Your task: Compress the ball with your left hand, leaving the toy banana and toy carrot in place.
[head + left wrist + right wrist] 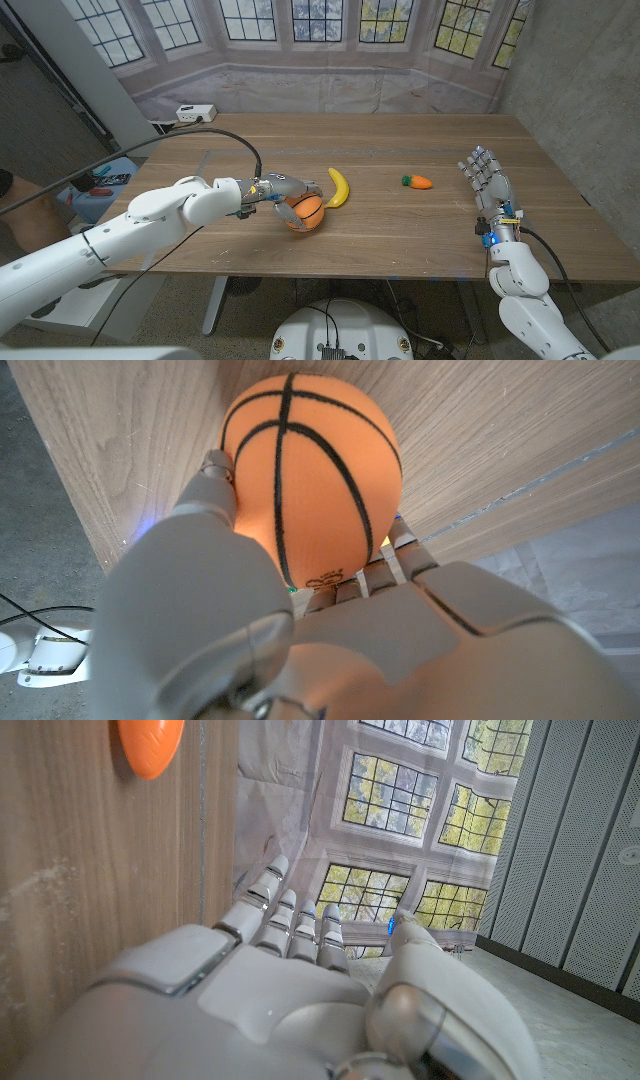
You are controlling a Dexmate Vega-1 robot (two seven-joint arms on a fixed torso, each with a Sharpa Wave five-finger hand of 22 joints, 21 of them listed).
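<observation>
Left hand [283, 192] wrapped around the ball [305, 211], fingers curled over its top and far side, thumb against the near side, as seen from the head view. From the left wrist view, fingers [400, 555] and thumb cradling the orange ball [310, 470] with black seams like a small basketball, held against the desk [400, 225] or just above it; cannot tell which. Ball stretched slightly into an egg shape in the wrist view, so probably soft foam or thin rubber: light, yielding, likely springing back once let go. Smooth skin, perhaps a bit slippery, so best squeezed across its widest part, thumb opposite fingers, to stop it from popping out sideways. No fragility to fear.

Left arm reaching in from the near left corner, forearm low and almost level over the desk, wrist turned so the palm faces the ball. Banana [339, 186] just beyond the fingertips, close beside the ball but seemingly not touching; carrot [417, 182] well apart, farther toward the right hand. Care needed with any finger sweep near the banana.

Right hand [487, 178] standing on its edge over the desk's right side, fingers apart and straight, holding nothing, the carrot [150, 745] off to the left of its fingers.
</observation>
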